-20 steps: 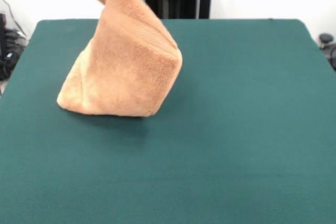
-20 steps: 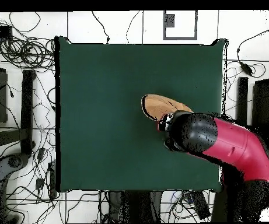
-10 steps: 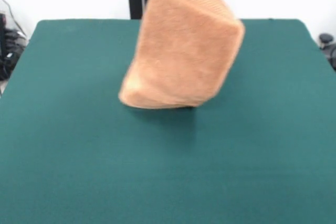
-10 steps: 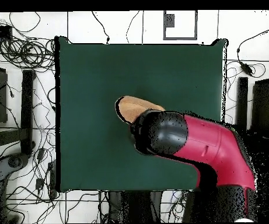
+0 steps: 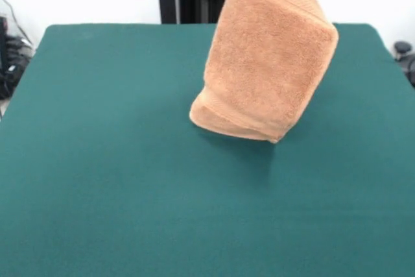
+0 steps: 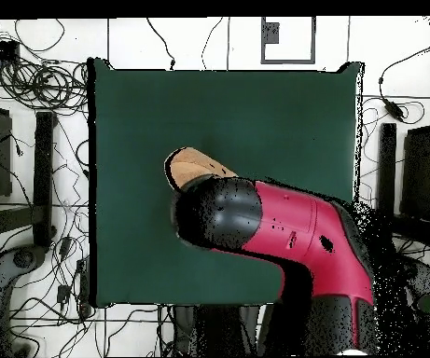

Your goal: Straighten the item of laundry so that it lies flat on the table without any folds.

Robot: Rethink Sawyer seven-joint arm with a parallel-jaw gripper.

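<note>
Red-and-black arm (image 6: 284, 228) reaches from lower right to frame centre in the overhead view, covering the end effector; gripper closed on the towel. Towel (image 5: 266, 63) hangs folded above the tabletop (image 5: 97, 160).

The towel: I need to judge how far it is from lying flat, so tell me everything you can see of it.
The towel is orange-tan terry with a woven band near its upper edge. It hangs doubled from above the front view's top edge, its folded lower end low over the green table; whether it touches is unclear. From overhead, only a small part shows beside the red and black arm. No tag shows.
</note>
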